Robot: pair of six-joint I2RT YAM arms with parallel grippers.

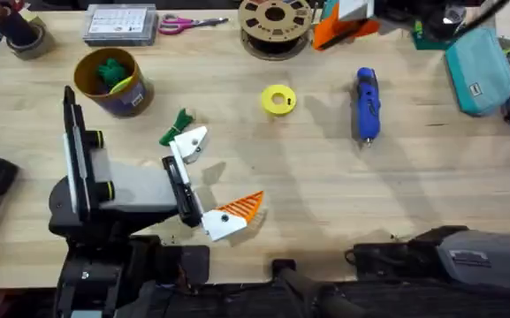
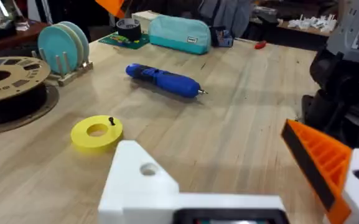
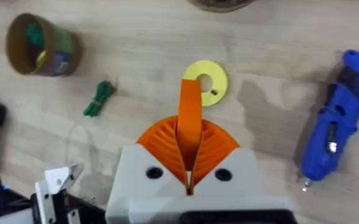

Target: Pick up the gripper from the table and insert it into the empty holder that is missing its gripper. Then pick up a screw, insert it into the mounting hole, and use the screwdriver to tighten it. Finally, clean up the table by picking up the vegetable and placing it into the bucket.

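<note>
1. My right hand is clenched on the orange fingertip wedge. The wedge stands out from between the ribbed pads, high above the bench.
2. The left hand is released, its fingers spread wide. One finger is the bare white holder; the other carries its orange tip.
3. Next I judge the wedge must come down across the bench to the holder, with its black edge lined up to the holder's face before I push.
4. I would approach slowly and squarely, because a tilted wedge will likely jam or slip in the pads.
5. The green leafy sprig lies just beside the holder, so I would come in from the open side.
6. The screw sits on the yellow ring, and the blue screwdriver lies well apart. The bucket stands beyond the sprig.
</note>
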